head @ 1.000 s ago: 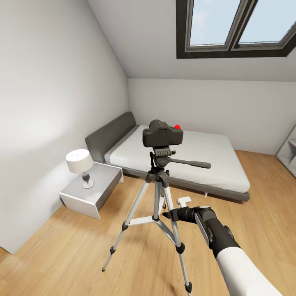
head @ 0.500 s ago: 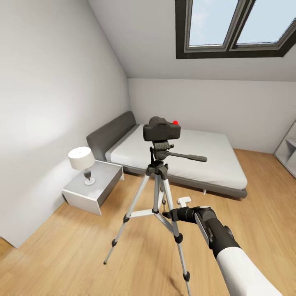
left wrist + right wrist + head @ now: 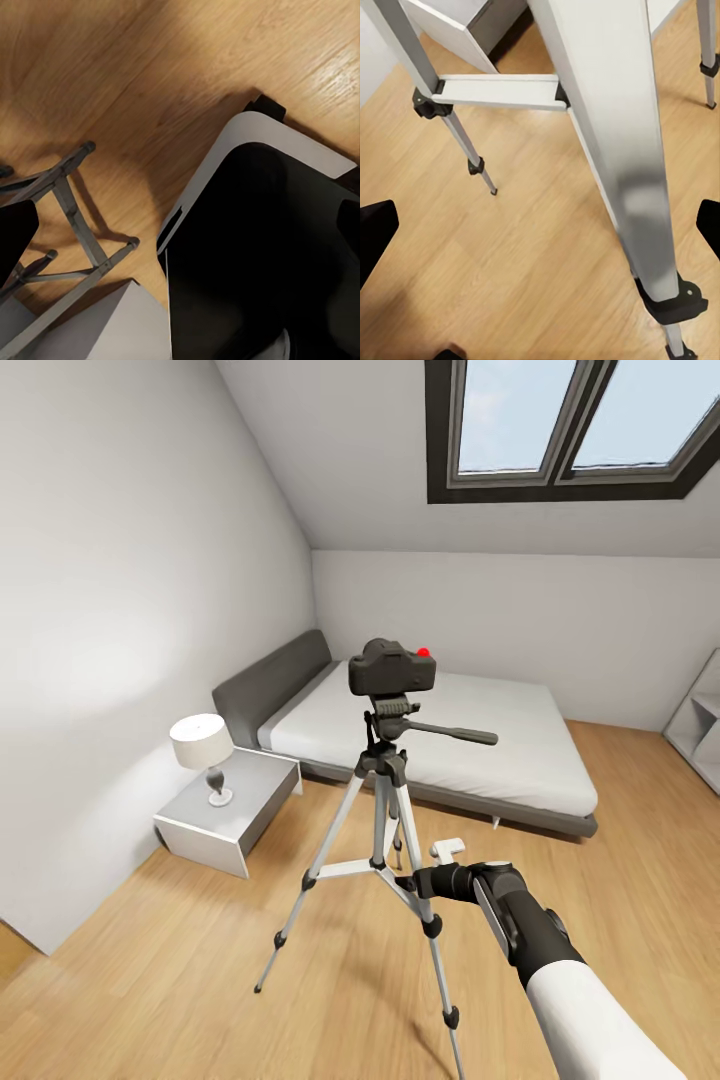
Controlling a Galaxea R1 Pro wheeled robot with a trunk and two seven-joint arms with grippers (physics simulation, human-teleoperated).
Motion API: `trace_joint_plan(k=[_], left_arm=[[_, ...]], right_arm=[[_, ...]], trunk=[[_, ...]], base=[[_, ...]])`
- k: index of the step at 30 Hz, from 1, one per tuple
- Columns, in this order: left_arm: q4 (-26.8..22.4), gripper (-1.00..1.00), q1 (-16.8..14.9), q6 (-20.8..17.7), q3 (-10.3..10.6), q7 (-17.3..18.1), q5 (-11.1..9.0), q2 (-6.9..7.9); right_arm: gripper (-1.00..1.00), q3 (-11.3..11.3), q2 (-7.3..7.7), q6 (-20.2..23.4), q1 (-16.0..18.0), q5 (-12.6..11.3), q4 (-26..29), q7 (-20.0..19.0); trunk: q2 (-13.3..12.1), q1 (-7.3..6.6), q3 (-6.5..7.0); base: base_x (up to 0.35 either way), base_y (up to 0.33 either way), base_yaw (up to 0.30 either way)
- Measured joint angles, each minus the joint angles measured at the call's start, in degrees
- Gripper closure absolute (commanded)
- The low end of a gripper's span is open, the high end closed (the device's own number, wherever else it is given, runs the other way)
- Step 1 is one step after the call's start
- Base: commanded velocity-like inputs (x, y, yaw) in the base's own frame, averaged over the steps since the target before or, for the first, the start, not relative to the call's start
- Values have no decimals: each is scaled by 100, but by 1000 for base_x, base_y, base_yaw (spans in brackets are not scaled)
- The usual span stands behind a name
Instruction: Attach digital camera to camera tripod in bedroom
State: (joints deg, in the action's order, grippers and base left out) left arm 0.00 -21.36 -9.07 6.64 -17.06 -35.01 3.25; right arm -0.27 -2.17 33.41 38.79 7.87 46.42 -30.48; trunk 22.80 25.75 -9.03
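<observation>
Fingers (image 3: 375, 232) spread, right gripper (image 3: 540, 232) empty | digital camera (image 3: 392, 670) atop camera tripod (image 3: 380, 830)

The tripod (image 3: 385, 830) stands on the floor (image 3: 200, 970) in front of the bed (image 3: 440, 735), with the camera (image 3: 392, 668) on its head. Left of the tripod, beside the bed, a nightstand (image 3: 232, 810) carries a lamp (image 3: 204, 752). A skylight (image 3: 570, 425) sits above the bed.

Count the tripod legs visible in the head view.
3. One leg slants toward the nightstand, one comes forward beside the right gripper, and one is partly hidden behind the center column.
</observation>
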Motion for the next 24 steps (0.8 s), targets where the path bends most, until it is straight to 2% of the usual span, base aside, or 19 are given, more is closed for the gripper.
trace_joint_plan(k=[8,12,24], left_arm=[[0,-100,-2,0,0,3,2,0],[0,-100,-2,0,0,6,2,0],[0,-100,1,5,0,8,10,0]], right_arm=[[-100,-11,12,-8,1,3,0,4],[-100,-29,70,-33,1,-19,23,-4],[-100,-231,540,-420,1,-209,188,-170]], trunk=[[0,0,0],[0,0,0],[0,0,0]], base=[[-3,0,0],[0,0,0],[0,0,0]])
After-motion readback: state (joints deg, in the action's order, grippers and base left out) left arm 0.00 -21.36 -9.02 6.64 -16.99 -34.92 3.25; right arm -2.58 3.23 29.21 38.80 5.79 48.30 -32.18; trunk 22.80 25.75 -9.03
